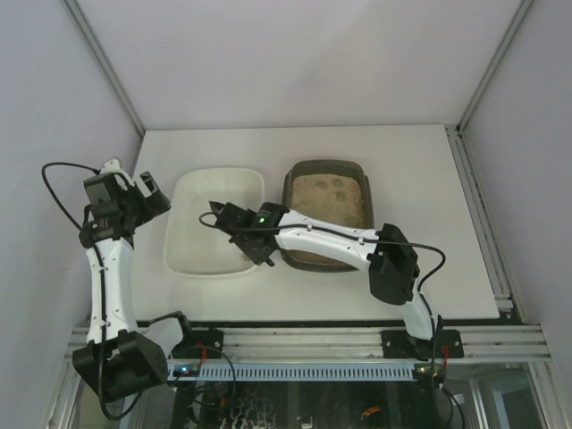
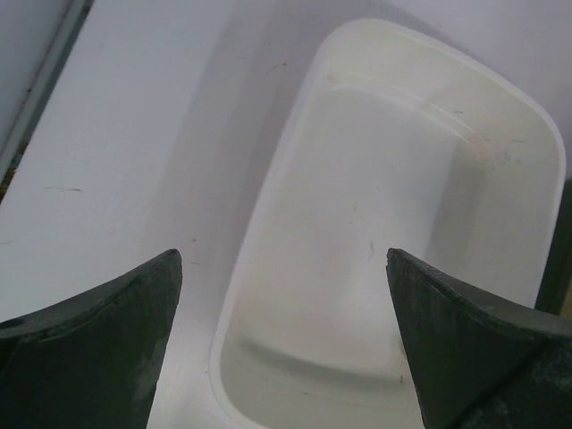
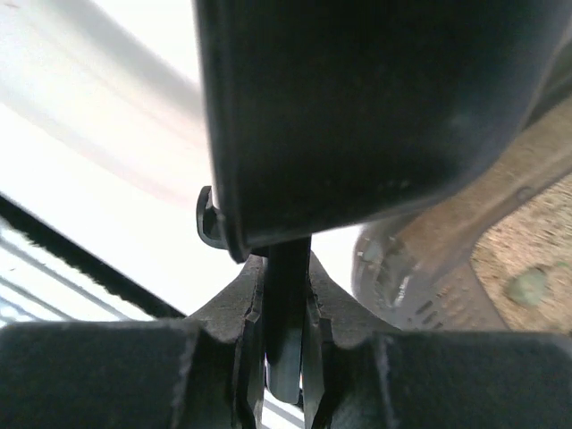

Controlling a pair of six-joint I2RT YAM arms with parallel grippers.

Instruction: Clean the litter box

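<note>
right gripper pinched tight on thin handle of dark scoop | left gripper wide apart, empty, just left of white tray | litter box just right of white tray | advice: keep dark scoop level, tip only above tray middle

Dark rounded-rectangular litter box, beige sandy fill, few clumps, lying flat

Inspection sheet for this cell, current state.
Surface: white table, nothing spilled seen.
Job's things: litter box, sandy litter with dark clumps; dark scoop-like tool in right gripper.
For the clumps: white tray left of box, a few bits in it.
Grippers: left gripper open by tray's left side; right gripper shut on tool's handle.
Cables: black cable looped off left arm; second cable at right arm.
Surroundings: white walls, metal rail at near edge.
</note>
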